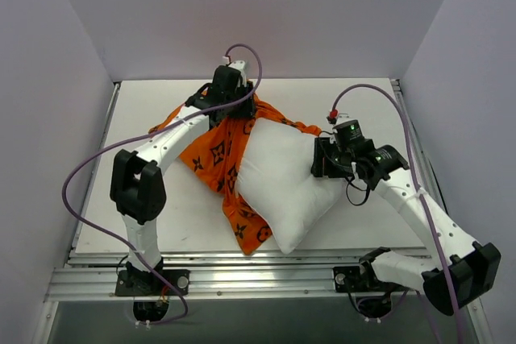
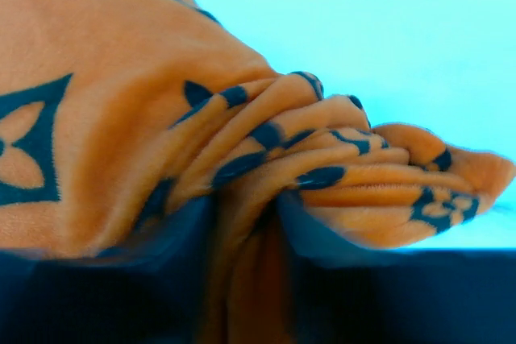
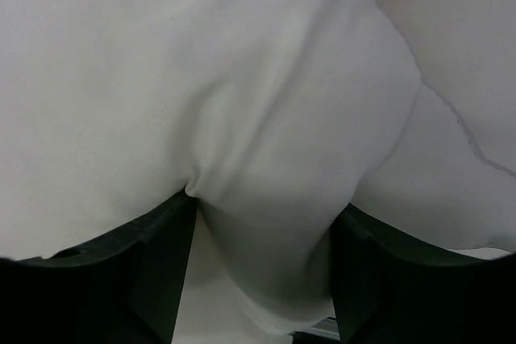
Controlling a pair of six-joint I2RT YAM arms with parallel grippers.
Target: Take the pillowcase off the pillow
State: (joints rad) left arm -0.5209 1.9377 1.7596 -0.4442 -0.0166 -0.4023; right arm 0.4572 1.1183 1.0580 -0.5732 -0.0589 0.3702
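Observation:
The plain white pillow (image 1: 282,181) lies in the middle of the table, mostly bare. The orange pillowcase (image 1: 218,159) with black motifs trails off its left and far side. My left gripper (image 1: 234,106) is at the far edge of the cloth, half open around a bunched fold of the pillowcase (image 2: 266,191); the fold runs down between its dark fingers (image 2: 169,279). My right gripper (image 1: 321,159) is at the pillow's right corner, half open around a bulge of the pillow (image 3: 274,223), with a finger (image 3: 137,271) on each side.
The white table (image 1: 161,215) sits inside three pale walls. An aluminium rail (image 1: 242,275) with both arm bases runs along the near edge. Purple cables loop above each arm.

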